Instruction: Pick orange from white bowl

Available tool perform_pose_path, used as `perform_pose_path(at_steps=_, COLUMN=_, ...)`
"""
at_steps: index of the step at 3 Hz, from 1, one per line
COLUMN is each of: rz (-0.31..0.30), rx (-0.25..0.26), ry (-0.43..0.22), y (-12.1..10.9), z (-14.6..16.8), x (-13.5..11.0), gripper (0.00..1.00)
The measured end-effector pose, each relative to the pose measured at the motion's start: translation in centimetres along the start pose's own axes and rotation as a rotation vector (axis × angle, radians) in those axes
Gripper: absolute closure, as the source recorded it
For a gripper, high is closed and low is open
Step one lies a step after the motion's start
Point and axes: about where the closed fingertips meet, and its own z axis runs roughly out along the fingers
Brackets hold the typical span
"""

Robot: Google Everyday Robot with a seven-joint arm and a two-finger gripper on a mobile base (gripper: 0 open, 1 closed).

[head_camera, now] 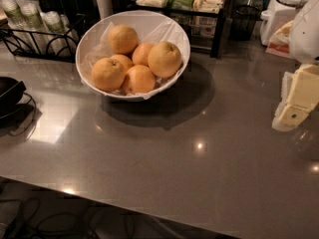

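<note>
A large white bowl [172, 28], lined with crinkled white paper, stands on the grey counter at the back, left of centre. It holds several oranges. The largest orange [164, 59], pale yellow-orange with a dark stem dot, sits at the right side of the pile. Other oranges lie at the back [122, 38], front left [107, 73] and front [139, 79]. My gripper [295, 103], with pale yellowish fingers, hangs at the right edge of the view, well to the right of the bowl and apart from it.
A black wire rack with cups [30, 29] stands at the back left. A black tray [9, 91] sits at the left edge. A black shelf with packets [197, 4] and a white appliance [279, 14] stand behind. The counter's front edge [149, 205] runs below.
</note>
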Motion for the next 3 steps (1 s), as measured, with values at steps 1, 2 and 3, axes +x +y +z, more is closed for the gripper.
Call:
perform_pose_path(at_steps=1, rz=-0.001, rx=0.003, ry=-0.004, y=-0.1, z=0.0, x=-0.1, gripper=0.00)
perform_pose_path(at_steps=2, rz=-0.062, rx=0.004, ry=-0.059, y=-1.6, z=0.7, x=-3.4, gripper=0.00)
perform_pose_path(at_steps=3, rz=-0.164, rx=0.001, ry=-0.127, y=-3.1, z=1.8, x=-8.2, gripper=0.00)
